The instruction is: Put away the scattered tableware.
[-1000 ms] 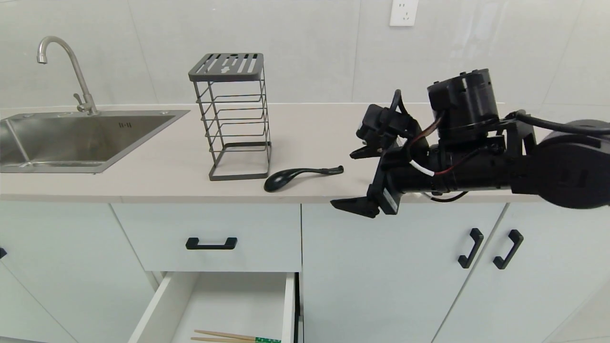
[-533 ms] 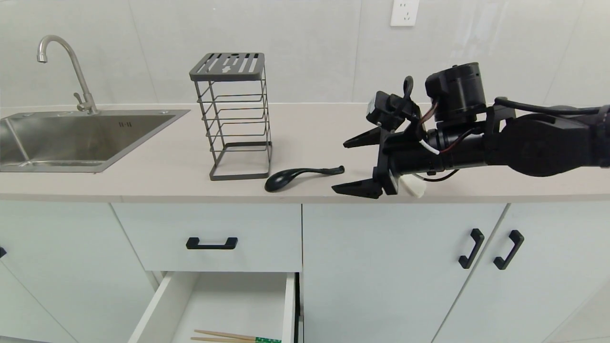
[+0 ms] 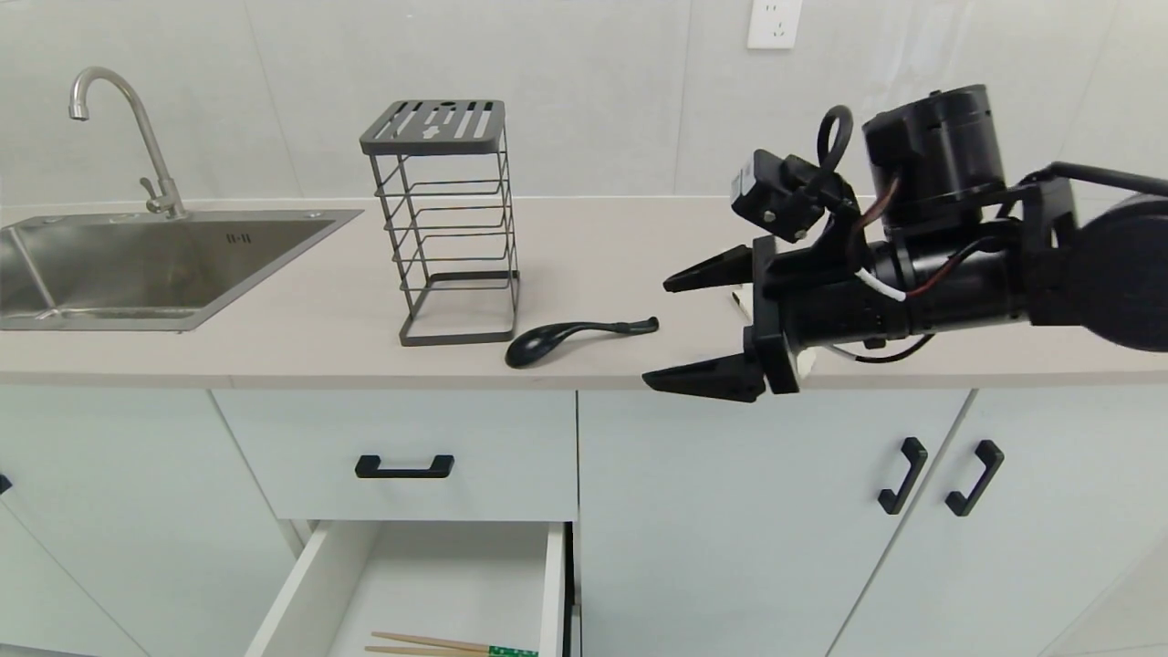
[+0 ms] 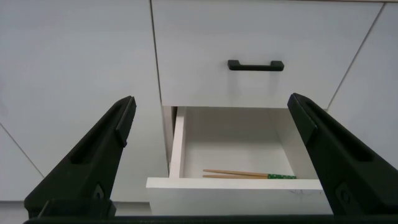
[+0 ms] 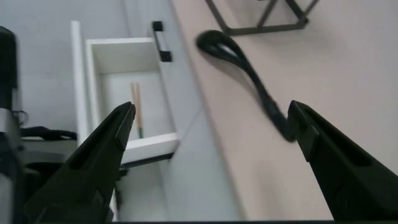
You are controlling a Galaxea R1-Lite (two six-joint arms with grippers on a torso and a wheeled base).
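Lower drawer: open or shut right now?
Open. The lower drawer is pulled out under the shut upper drawer, its inside exposed, with chopsticks lying in it.

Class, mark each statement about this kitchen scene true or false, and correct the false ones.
1. The black spoon lies on the counter beside the wire rack. True.
2. The right gripper holds the spoon. False: its fingers are open and empty, apart from the spoon.
3. The chopsticks lie on the counter. False: they lie in the open drawer.
4. The upper drawer is shut. True.
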